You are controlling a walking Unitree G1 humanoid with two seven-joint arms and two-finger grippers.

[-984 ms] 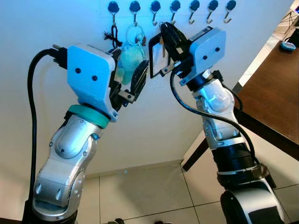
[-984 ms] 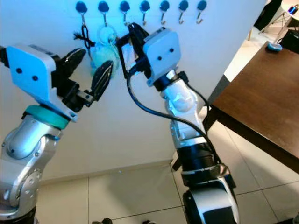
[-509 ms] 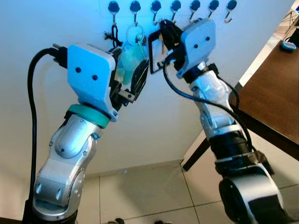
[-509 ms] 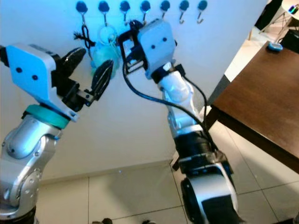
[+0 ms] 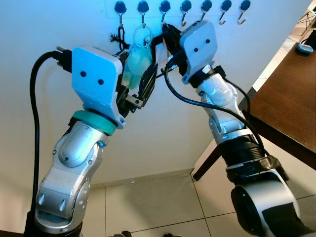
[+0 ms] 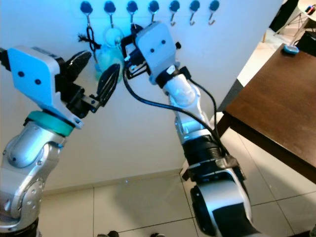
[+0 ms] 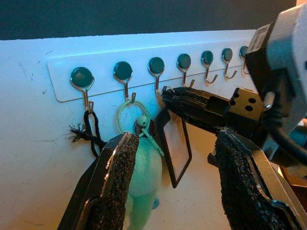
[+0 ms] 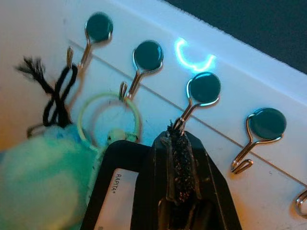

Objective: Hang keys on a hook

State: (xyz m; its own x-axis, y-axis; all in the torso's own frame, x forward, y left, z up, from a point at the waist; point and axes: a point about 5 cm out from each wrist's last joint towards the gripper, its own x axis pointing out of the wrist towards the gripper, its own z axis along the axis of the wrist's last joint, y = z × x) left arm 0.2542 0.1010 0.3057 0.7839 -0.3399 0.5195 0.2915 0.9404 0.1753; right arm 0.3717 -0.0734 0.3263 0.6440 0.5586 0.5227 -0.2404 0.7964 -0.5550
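A white rack (image 7: pixel 57 86) of several teal-knobbed hooks is fixed on the wall. A black cord (image 7: pixel 88 129) hangs on its first hook, and a pale green ring with a teal plush (image 7: pixel 146 177) on the second. My right gripper (image 8: pixel 176 132) is shut on the top of a black-framed key tag (image 7: pixel 176 148), its tip touching the third hook (image 8: pixel 201 91). The tag hangs below the shut fingers, beside the plush. My left gripper (image 7: pixel 177 184) is open just below the rack, its fingers (image 7: pixel 115 187) on either side of the plush and the tag without touching them.
The hooks (image 5: pixel 224 7) to the right of the third one are bare. A dark wooden table (image 5: pixel 291 94) stands at the right, close to my right arm, with a small blue object (image 5: pixel 305 48) on its far end. A tiled floor (image 5: pixel 158 197) lies below.
My right gripper has moved left with the key tag, from below the fourth hook to the third hook. The left arm has stayed where it was.
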